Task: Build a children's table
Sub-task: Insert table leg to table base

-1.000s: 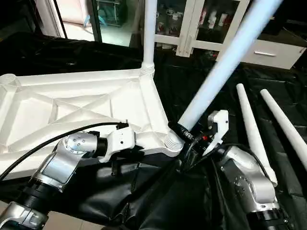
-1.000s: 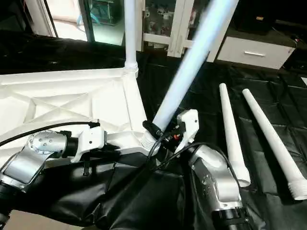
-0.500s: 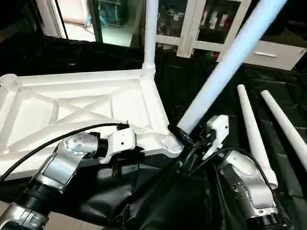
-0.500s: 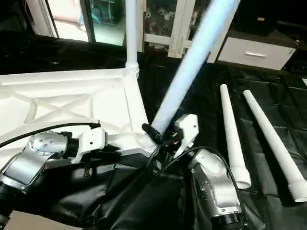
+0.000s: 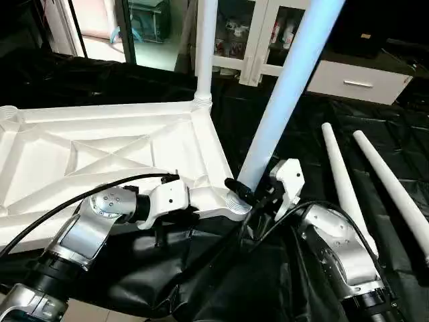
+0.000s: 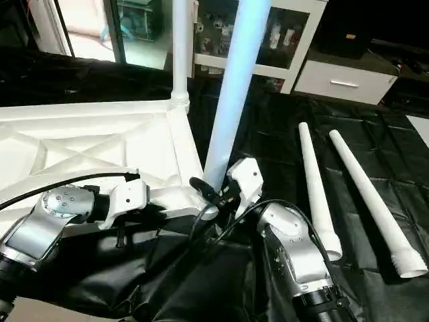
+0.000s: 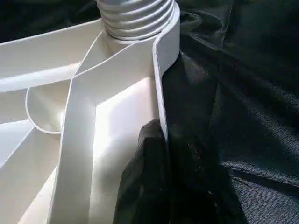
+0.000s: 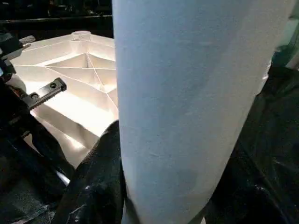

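Observation:
The children's table top (image 5: 100,144) lies upside down on the black sheet, X-ribs showing. One white leg (image 5: 205,47) stands upright in its far right corner socket. My left gripper (image 5: 198,201) is shut on the top's near rim (image 7: 161,93), just beside the near right corner socket (image 7: 138,18). My right gripper (image 5: 253,193) is shut on a second leg (image 5: 288,87) close to its lower end. That leg rises steeply, leaning slightly right, with its foot at the near right socket (image 5: 236,201). In the right wrist view a black finger (image 8: 100,182) presses against the leg (image 8: 187,107).
Two loose legs (image 5: 342,181) (image 5: 395,188) lie side by side on the black sheet to the right. White cabinets with glass doors (image 5: 268,33) stand behind the work table. The sheet's front edge (image 5: 201,282) hangs in folds below my arms.
The held leg has swung from a strong rightward lean to nearly upright, its foot closing on the near right socket. The left gripper stays clamped on the rim.

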